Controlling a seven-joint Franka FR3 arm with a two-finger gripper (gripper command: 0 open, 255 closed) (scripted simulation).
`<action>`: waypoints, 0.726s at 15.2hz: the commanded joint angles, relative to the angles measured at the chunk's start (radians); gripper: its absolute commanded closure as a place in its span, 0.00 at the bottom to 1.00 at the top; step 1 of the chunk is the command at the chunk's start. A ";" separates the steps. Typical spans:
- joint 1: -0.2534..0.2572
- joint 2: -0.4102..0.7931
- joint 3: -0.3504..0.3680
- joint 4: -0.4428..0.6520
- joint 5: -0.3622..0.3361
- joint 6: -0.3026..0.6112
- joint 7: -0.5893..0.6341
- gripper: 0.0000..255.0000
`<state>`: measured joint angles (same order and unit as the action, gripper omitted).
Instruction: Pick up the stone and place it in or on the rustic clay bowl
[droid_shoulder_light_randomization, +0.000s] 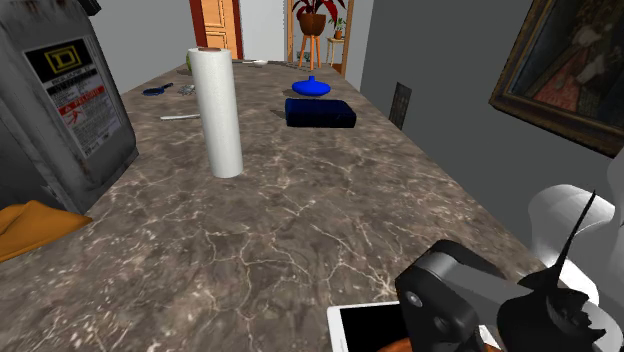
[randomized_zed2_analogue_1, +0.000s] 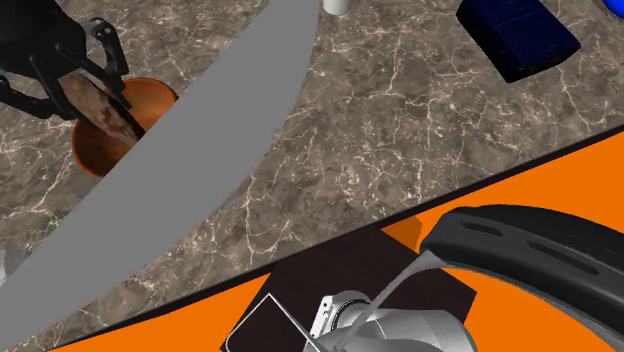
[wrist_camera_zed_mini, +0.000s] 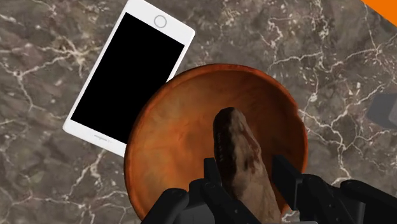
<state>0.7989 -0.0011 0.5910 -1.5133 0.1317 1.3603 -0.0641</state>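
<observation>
2 fingers (wrist_camera_zed_mini: 214, 173) of the gripper (wrist_camera_zed_mini: 248, 168) clasp the stone (wrist_camera_zed_mini: 240, 149) above the bowl (wrist_camera_zed_mini: 168, 130)

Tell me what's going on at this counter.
The arm's black gripper is shut on a brown stone, holding it between its fingers right over the orange-brown clay bowl. The bowl sits on the marbled countertop beside a white smartphone lying face up. The stone hasn't been let go yet.

stone (wrist_camera_zed_mini: 243, 159): 1 | bowl (wrist_camera_zed_mini: 175, 133): 1 | phone (wrist_camera_zed_mini: 127, 71): 1 (white) | paper roll (droid_shoulder_light_randomization: 219, 110): 1
</observation>
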 joint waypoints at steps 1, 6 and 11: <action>-0.003 -0.010 -0.003 -0.039 0.004 0.030 -0.009 1.00; -0.004 -0.020 -0.004 -0.077 0.008 0.059 -0.016 1.00; -0.004 -0.020 -0.004 -0.077 0.008 0.059 -0.016 0.00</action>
<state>0.7949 -0.0209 0.5867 -1.5900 0.1399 1.4193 -0.0805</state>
